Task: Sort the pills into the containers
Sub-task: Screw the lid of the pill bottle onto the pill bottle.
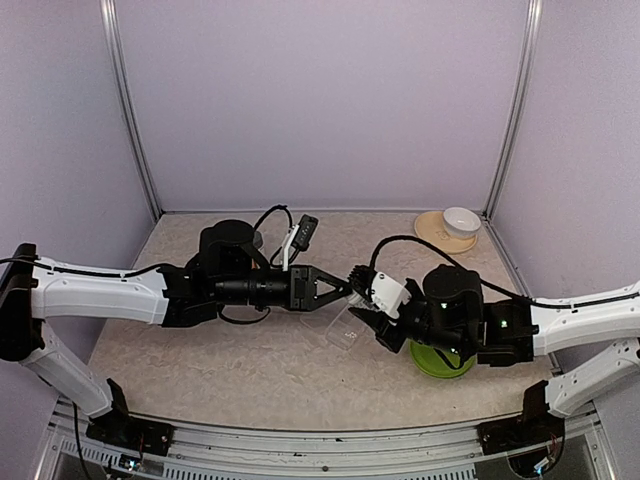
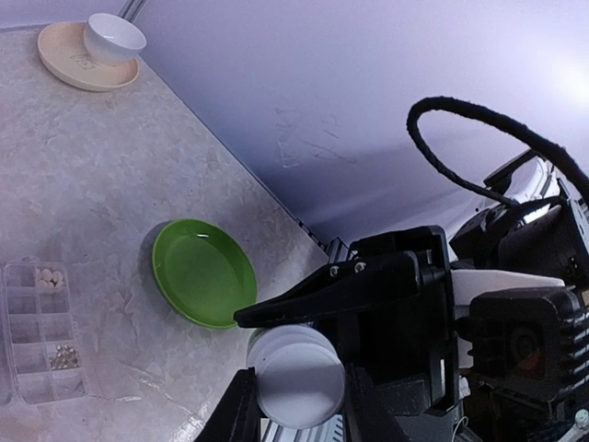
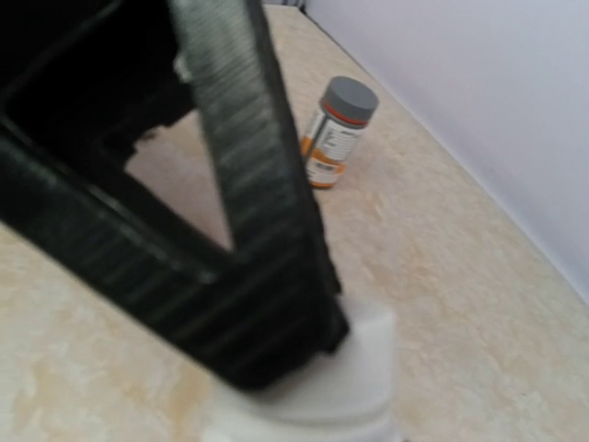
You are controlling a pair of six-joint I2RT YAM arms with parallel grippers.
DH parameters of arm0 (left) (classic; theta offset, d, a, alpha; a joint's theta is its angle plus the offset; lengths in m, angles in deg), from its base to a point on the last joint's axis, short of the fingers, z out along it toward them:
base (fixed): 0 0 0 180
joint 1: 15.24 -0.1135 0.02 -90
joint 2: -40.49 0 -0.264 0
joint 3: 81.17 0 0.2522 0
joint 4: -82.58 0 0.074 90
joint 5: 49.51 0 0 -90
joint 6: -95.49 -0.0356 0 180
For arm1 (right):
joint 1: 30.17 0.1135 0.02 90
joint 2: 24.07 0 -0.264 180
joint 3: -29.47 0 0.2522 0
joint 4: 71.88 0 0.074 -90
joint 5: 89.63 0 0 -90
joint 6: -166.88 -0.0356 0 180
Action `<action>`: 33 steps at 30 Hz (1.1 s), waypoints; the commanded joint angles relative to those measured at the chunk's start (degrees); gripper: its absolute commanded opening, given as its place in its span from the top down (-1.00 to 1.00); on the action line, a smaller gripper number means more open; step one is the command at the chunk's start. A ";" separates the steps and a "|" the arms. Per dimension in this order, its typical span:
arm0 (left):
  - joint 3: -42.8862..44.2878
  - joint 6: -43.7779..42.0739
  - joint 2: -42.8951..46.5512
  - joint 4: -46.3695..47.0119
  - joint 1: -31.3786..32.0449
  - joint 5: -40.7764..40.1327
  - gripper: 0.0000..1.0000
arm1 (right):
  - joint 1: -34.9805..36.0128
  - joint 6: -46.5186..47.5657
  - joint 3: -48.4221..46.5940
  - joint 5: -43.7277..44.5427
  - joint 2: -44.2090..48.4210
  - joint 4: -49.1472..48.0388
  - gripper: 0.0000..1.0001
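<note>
Two arms meet over the middle of the table [image 1: 200, 370] with one white bottle [image 1: 388, 293] between them; the right gripper [image 1: 368, 305] has its fingers closed on the bottle's body, while the left gripper [image 1: 345, 290] is drawn in to a narrow gap around the round white end, which fills the space between its fingers in the left wrist view; the bottle hangs clear of the surface. Below and just in front of the grippers lies the clear pill box [image 2: 37, 341], lid open; one compartment holds white pills [image 2: 51, 276] and another a few small darker ones [image 2: 63, 357], the rest looking bare. The green plate [image 2: 202, 272] sits beside the box with nothing visible in it; a white bowl [image 2: 115, 37] on a beige saucer [image 2: 64, 64] stands well apart in the far corner; a grey-capped bottle [image 3: 336, 133] stands upright near the left arm. The step in hand appears to be opening the white bottle, with sorting only partly done; the next move likely calls for one hand to hold firm while the other twists the cap free, keeping the bottle upright so nothing spills outside the box.
</note>
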 commanded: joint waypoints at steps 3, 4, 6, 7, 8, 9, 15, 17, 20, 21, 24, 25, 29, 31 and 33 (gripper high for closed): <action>-0.39 -8.57 0.16 -1.00 0.51 4.49 0.58 | 0.93 -4.34 -3.34 -10.05 3.21 -0.21 0.63; -0.46 -9.78 0.53 -1.50 0.47 4.77 0.58 | 0.93 -4.97 -3.34 -10.79 3.53 0.17 0.63; -0.85 -11.96 1.48 -1.65 0.51 5.75 0.58 | 0.80 -6.28 -3.12 -12.97 4.50 0.39 0.63; -1.04 -12.95 1.91 -1.58 0.51 6.08 0.58 | 0.76 -6.83 -3.15 -14.17 5.00 0.59 0.64; -1.26 -13.73 2.43 -1.60 0.49 6.50 0.58 | 0.61 -7.47 -3.14 -15.36 5.58 0.73 0.64; -1.41 -14.56 2.82 -1.45 0.51 7.03 0.57 | 0.44 -8.13 -3.08 -16.69 6.10 0.91 0.63; -2.66 -18.70 5.25 -0.88 0.51 8.96 0.46 | -0.85 -11.32 -2.83 -24.17 9.06 1.76 0.64; -2.73 -18.78 5.65 -1.07 0.51 9.13 0.42 | -1.16 -11.76 -2.80 -24.90 9.28 2.06 0.64; -2.59 -18.67 6.13 -0.96 0.26 8.97 0.31 | -1.31 -11.72 -2.63 -24.66 9.16 2.24 0.65; -2.60 -18.45 6.23 -0.87 0.13 9.01 0.22 | -1.35 -11.60 -2.52 -24.48 8.93 2.31 0.65; -2.63 -17.76 6.74 -0.85 -0.18 8.30 -0.14 | -1.35 -11.38 -2.63 -24.37 8.09 2.54 0.65; -2.71 -17.49 6.89 -0.81 -0.23 7.97 -0.24 | -1.35 -11.36 -2.63 -24.43 7.79 2.56 0.66; -3.76 -16.41 8.46 0.09 -0.45 7.51 -0.59 | -1.42 -11.27 -2.63 -24.11 7.24 2.50 0.66; -4.44 -15.61 9.79 0.44 -0.54 6.17 -0.89 | -1.50 -11.31 -2.59 -23.43 7.25 2.35 0.66; -4.96 -14.41 10.99 0.52 -0.54 4.03 -0.98 | -1.73 -11.81 -2.67 -22.19 7.13 2.17 0.66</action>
